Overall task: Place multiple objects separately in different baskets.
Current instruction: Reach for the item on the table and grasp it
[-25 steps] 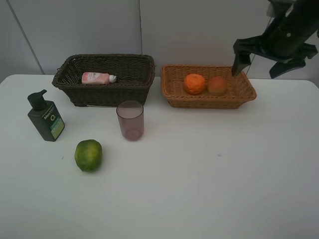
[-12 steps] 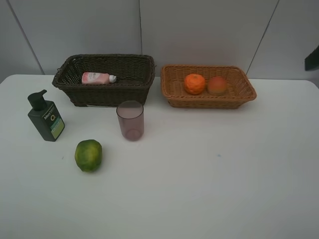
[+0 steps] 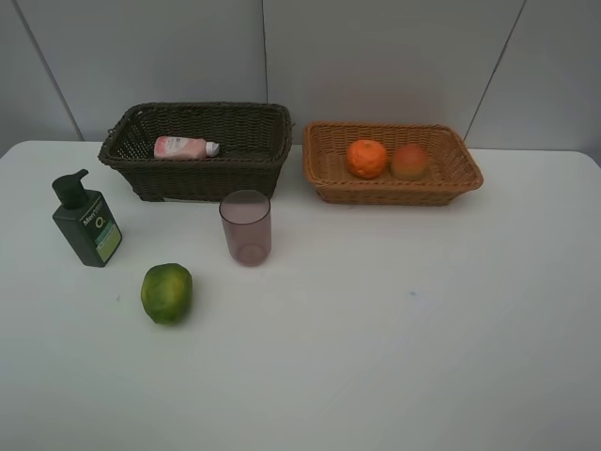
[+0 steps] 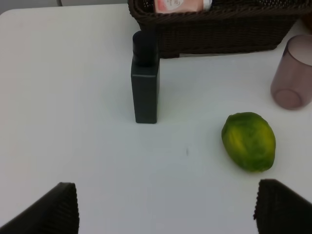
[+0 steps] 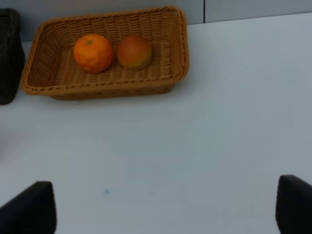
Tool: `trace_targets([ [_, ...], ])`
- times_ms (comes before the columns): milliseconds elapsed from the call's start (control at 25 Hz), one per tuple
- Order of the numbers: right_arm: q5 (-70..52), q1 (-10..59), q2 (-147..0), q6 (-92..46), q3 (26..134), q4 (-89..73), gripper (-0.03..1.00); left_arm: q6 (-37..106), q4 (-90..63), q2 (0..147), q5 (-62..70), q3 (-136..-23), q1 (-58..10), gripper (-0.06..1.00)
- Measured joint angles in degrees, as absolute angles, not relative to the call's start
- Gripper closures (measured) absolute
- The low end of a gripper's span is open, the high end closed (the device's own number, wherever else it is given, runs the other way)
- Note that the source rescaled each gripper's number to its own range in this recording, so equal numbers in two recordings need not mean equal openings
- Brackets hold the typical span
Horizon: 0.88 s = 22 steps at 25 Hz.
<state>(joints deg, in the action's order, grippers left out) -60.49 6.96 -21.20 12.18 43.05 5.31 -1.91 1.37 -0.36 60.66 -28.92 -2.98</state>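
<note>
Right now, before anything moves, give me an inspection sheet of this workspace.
Surface: white table, no spills seen.
Job's things: pink tube lying in the dark basket; orange and peach side by side in the tan basket; pump bottle and mauve cup upright on the table, green citrus loose in front of them.
Clutter: nothing seen.
Grippers: left jaws and right jaws open, holding nothing.
Cables: nothing seen.
Surroundings: grey panelled wall behind the baskets.
</note>
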Motion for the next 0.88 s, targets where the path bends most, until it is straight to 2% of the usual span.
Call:
trace_targets([
  [400,-59.6,7.0,-0.8,11.1,31.5,4.6,0.01,-1.9,1.4,-0.4,60.7,-28.9,-3.0,0.01],
  [880,-60.6,7.0,0.2,7.3,30.1,2.4,0.01,-1.9,1.4,-0.4,60.7,-28.9,-3.0,0.01],
])
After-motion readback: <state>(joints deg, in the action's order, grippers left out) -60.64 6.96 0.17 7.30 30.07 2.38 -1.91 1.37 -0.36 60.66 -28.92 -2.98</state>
